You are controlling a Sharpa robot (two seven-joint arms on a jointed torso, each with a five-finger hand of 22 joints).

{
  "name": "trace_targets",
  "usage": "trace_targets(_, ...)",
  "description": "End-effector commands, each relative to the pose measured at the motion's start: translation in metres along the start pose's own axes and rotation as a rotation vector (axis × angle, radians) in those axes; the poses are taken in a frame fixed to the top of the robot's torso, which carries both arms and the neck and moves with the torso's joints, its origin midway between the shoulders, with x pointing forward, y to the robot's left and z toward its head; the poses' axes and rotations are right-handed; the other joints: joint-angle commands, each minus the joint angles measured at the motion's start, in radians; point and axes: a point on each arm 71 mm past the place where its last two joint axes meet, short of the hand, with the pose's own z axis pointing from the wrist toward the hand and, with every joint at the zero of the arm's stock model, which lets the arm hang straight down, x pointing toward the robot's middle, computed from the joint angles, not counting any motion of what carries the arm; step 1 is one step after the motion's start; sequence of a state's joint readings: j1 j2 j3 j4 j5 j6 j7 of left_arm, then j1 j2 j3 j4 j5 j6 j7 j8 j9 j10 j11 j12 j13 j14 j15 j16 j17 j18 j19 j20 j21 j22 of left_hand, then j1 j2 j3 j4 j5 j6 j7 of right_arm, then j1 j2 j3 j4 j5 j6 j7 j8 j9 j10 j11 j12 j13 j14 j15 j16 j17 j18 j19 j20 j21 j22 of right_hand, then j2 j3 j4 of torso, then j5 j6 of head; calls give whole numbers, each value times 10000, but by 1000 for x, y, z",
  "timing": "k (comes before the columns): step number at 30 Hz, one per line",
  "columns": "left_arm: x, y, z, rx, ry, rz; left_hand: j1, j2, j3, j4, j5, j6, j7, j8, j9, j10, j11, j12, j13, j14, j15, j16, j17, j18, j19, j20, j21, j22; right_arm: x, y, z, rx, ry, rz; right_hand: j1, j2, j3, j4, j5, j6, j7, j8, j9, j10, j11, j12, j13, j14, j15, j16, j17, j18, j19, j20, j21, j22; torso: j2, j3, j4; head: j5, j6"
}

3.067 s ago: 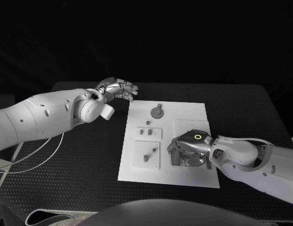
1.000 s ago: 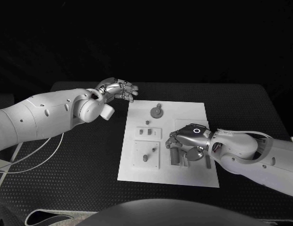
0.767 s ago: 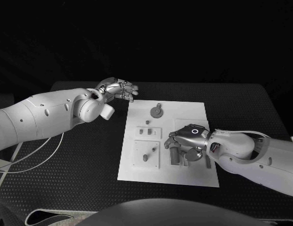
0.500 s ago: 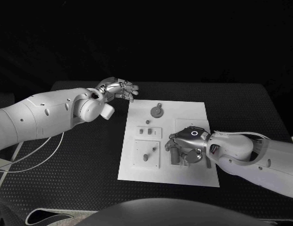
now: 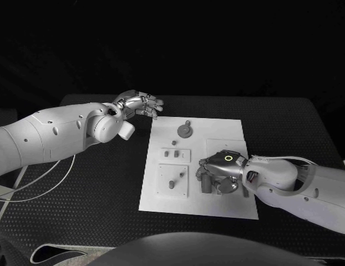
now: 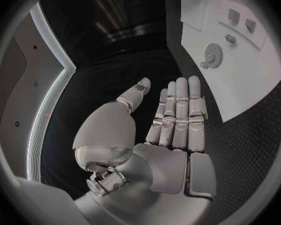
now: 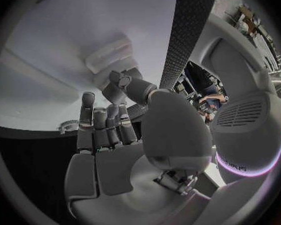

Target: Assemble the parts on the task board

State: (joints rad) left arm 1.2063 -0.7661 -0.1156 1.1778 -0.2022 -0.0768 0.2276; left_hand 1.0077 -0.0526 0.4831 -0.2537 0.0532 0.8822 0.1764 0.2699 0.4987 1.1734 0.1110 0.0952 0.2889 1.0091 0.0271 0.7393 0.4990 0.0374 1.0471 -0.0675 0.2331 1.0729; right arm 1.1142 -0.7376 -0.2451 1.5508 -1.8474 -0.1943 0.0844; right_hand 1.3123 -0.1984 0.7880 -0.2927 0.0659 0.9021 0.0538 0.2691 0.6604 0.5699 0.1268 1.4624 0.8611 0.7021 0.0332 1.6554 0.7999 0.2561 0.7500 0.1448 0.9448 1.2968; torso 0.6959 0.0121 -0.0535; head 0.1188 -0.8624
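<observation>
The left hand [image 5: 139, 103] hangs over the black table [image 5: 85, 183], fingers straight, side by side, holding nothing. Just beyond its fingertips begins the white task board [image 5: 221, 130], bearing a round grey part [image 5: 184, 131]. The right hand [image 5: 219, 169] lies on the board over grey parts; whether it grips one, I cannot tell.

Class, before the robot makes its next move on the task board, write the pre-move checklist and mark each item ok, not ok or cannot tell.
1. Task board lies flat on the table: ok.
2. Left hand off the board, holding nothing: ok.
3. Right hand over the board's near right area: ok.
4. Right hand grips a part: cannot tell; its fingers hide what is beneath.
5. Round part at the far end unobstructed: ok.
</observation>
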Motion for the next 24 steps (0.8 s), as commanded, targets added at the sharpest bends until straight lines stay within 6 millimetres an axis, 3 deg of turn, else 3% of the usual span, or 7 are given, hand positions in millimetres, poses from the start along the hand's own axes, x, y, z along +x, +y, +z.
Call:
trace_targets(1,2,-1,0,52,162,-88,-105,22,-1,50,27,-46,-7,36,-12,-43,54,-64,-10,33,49,-54,17,136,13,1,-41,15,5,1,0,-183,272,66,-18,153,-61,9,21,194,43,124,86,-42,-8,64,-28,60,52,258,5,57,84,-1,10,19,-4,-3,3,-19,-12)
trace_targets(10,3,-1,1,54,177,-91,-113,29,-3,58,27,-61,-1,33,-17,-53,59,-68,-13,32,50,-62,26,137,11,2,-44,18,8,-4,0,-3,366,-37,-166,290,-101,30,22,404,169,187,109,0,-20,135,-100,101,47,259,22,57,115,3,29,41,-1,0,-4,-25,-24)
trace_targets(16,2,-1,1,56,167,-89,-118,32,-5,62,27,-65,1,32,-18,-56,60,-70,-14,31,51,-65,29,137,11,3,-45,19,5,-4,0,-98,-27,9,-592,618,-72,118,24,870,325,243,50,256,-112,266,-283,333,-14,267,60,57,342,-59,112,55,-5,1,5,-37,-9)
trace_targets(24,2,-1,1,64,175,-89,-125,36,-7,69,27,-71,4,32,-21,-60,62,-71,-15,31,52,-69,35,136,9,5,-47,20,1,-1,-1,-241,-489,143,-903,897,-18,210,24,1232,290,287,18,505,-234,364,-425,611,-126,274,114,57,590,-175,200,59,2,-2,15,-51,1)
